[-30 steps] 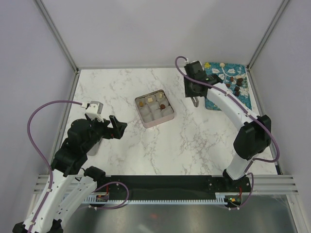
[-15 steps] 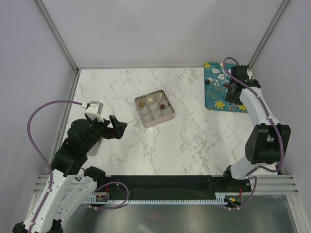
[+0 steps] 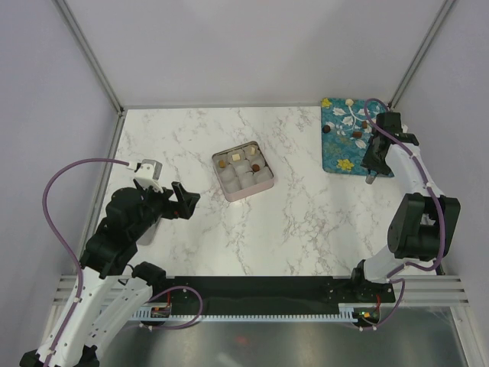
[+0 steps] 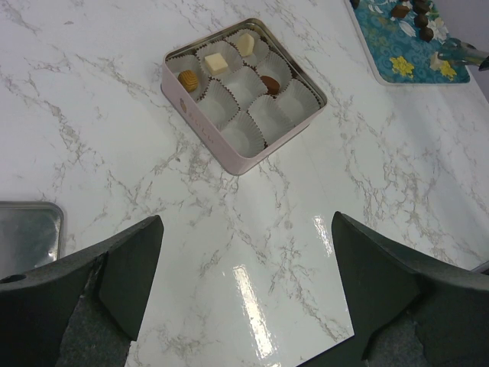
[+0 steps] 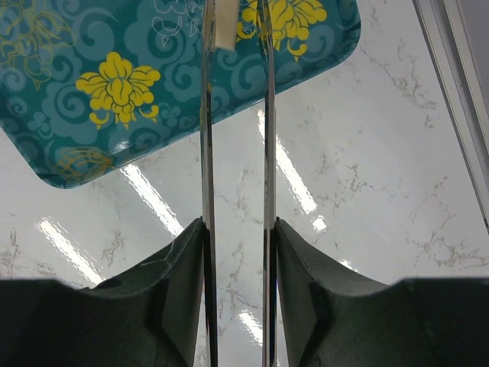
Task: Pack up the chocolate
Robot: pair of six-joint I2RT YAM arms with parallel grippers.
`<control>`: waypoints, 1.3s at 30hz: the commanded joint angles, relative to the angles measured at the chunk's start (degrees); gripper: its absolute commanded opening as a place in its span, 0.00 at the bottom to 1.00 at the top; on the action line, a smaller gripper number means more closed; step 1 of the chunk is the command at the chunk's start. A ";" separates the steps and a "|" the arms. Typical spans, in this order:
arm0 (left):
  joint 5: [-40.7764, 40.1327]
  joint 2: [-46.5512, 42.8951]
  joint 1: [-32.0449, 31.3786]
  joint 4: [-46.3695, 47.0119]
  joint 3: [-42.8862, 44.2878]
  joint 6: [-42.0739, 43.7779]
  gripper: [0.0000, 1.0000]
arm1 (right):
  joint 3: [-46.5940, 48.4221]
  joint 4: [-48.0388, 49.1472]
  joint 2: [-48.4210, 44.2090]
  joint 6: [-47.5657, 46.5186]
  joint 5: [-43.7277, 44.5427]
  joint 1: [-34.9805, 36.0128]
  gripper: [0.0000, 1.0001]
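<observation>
My left tool hangs wide open above the bench. My right tool clamps the tongs over the tray. Chocolate lies partly in the tin, partly on that tray.

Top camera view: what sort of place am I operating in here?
Probably a robotics lab test cell: plain grey walls on metal posts box in a marble-look table, a left arm and right arm are bolted at its near edge, with chocolates staged on a tray.
</observation>
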 commanded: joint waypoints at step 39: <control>0.06 -0.18 -0.16 0.58 0.32 1.72 1.00 | -0.06 4.65 -2.99 -0.94 -10.10 3.50 0.30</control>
